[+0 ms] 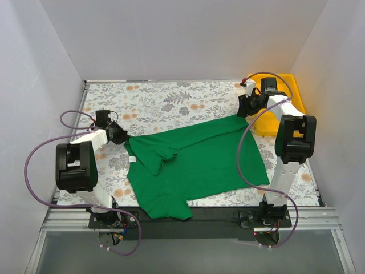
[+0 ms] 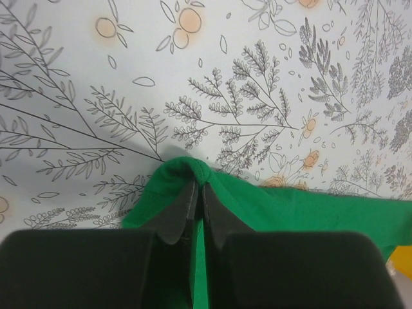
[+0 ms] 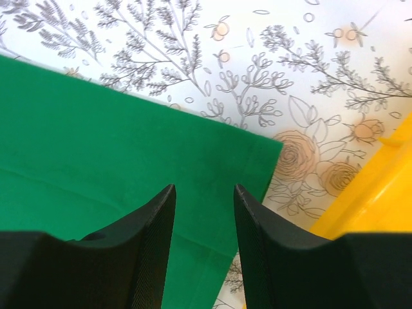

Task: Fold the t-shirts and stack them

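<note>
On the floral desk [image 1: 171, 94] we see the t-shirt [image 1: 199, 162] stretched 9-to-3 o'clock, left gripper [image 1: 122, 136] pinching its 9 o'clock end, right gripper [image 1: 244, 109], jaws spread, over the 2 o'clock corner.

Yellow plastic tray [image 1: 296, 93] set at far right corner. Tabletop covered by floral-patterned cloth [image 1: 171, 100]. Workspace enclosed by white walls [image 1: 182, 34].

Setting: robot test cell. White panel walls [image 1: 182, 40] enclose a floral-covered table [image 1: 159, 100]. An aluminium frame rail [image 1: 316, 218] edges the near side.
</note>
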You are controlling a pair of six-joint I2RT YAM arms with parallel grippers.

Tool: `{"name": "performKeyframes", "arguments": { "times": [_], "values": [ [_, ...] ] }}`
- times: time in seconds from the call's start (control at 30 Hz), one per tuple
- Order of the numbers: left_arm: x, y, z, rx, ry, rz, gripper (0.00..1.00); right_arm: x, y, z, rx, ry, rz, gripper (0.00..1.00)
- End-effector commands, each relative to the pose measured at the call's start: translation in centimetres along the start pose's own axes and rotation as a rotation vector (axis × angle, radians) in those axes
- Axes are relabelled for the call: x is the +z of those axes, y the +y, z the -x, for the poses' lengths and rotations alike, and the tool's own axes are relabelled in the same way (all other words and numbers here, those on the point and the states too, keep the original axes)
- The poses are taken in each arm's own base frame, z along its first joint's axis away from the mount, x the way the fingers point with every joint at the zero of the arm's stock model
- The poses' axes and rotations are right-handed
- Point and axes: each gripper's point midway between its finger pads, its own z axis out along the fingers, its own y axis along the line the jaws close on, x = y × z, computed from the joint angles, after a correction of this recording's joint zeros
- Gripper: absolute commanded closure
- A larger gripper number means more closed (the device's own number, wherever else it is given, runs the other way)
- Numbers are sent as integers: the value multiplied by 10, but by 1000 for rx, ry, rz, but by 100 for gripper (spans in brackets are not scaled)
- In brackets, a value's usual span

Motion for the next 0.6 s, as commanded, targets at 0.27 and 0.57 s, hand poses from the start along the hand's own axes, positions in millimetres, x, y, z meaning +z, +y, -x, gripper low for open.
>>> {"name": "performKeyframes", "arguments": {
  "times": [0.27,0.57],
  "values": [
    [-11,13,42,-46,-106,-3,100,26,-23,29,23,-17,-111,53],
    [-3,24,61,-82,-108,12,100,40,-16,38,42,-33,-60,52]
  ]
}}
